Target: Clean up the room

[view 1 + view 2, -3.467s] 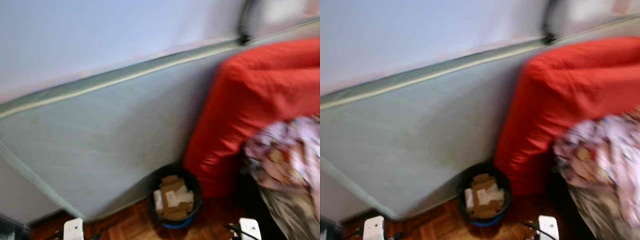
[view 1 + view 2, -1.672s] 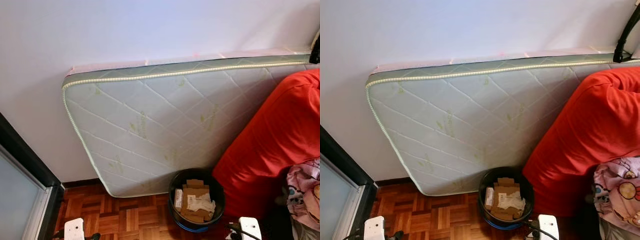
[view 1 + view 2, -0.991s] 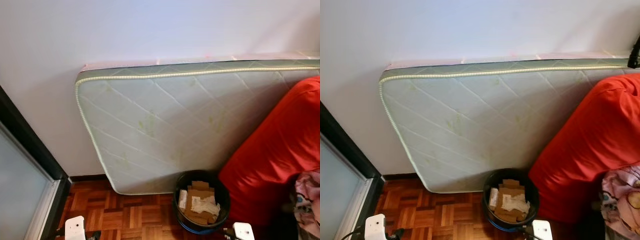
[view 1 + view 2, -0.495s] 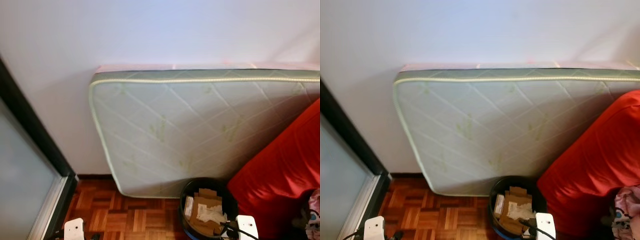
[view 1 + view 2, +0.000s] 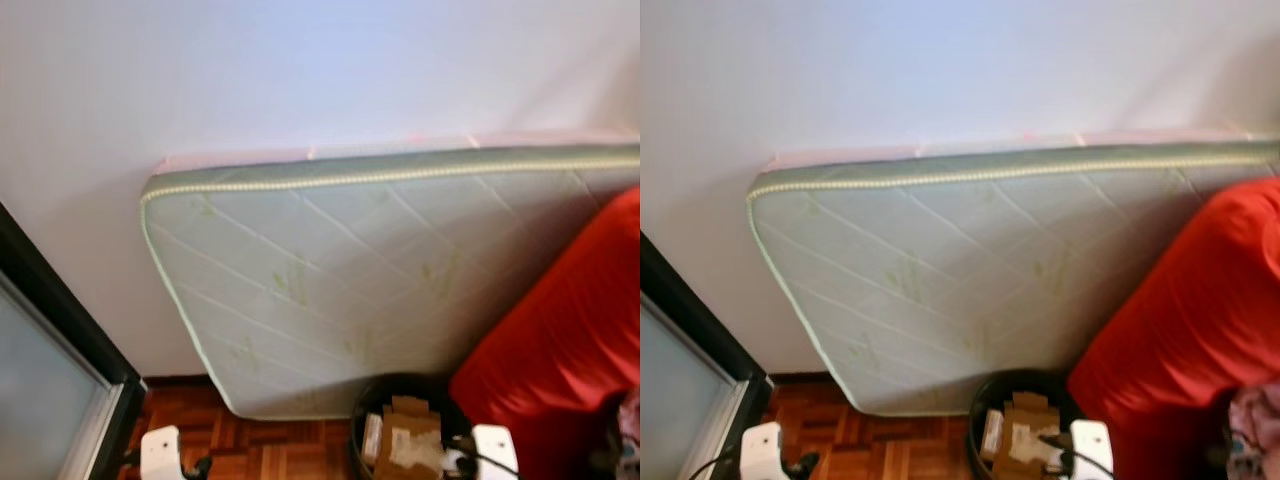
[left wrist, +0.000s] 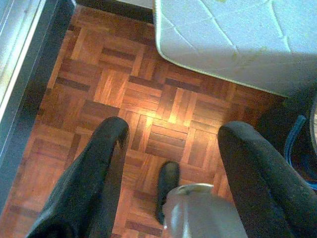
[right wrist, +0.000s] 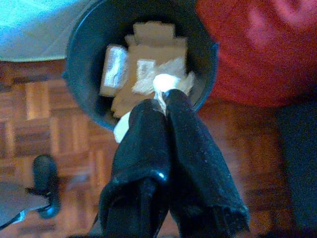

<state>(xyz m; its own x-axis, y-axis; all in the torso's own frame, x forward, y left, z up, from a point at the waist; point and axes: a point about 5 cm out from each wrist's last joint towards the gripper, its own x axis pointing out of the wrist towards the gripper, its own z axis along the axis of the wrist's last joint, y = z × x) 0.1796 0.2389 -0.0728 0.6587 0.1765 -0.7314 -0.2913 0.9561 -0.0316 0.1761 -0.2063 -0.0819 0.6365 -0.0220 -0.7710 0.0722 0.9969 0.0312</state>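
- Since the last look the camera has swung a little back toward the right, so the mattress's rounded corner sits further left in the head views; the things themselves lie as they did.
- Nearest, the right gripper (image 7: 166,96) hangs over the black waste bin (image 7: 79,54), its jaws pressed together on a small white scrap of paper (image 7: 163,82).
- Cardboard pieces (image 7: 153,34) and crumpled paper lie inside that bin, which stands on the parquet floor (image 6: 124,84) close against the red cushion (image 5: 1190,320).
- Left gripper (image 6: 171,178) points down at bare parquet, jaws spread wide with nothing between them.
- A dark sliding-door frame (image 5: 60,320) runs along the floor's left edge.
- Behind the bin, a quilted pale-green mattress (image 5: 340,280) leans on its long edge against the white wall (image 5: 300,70).
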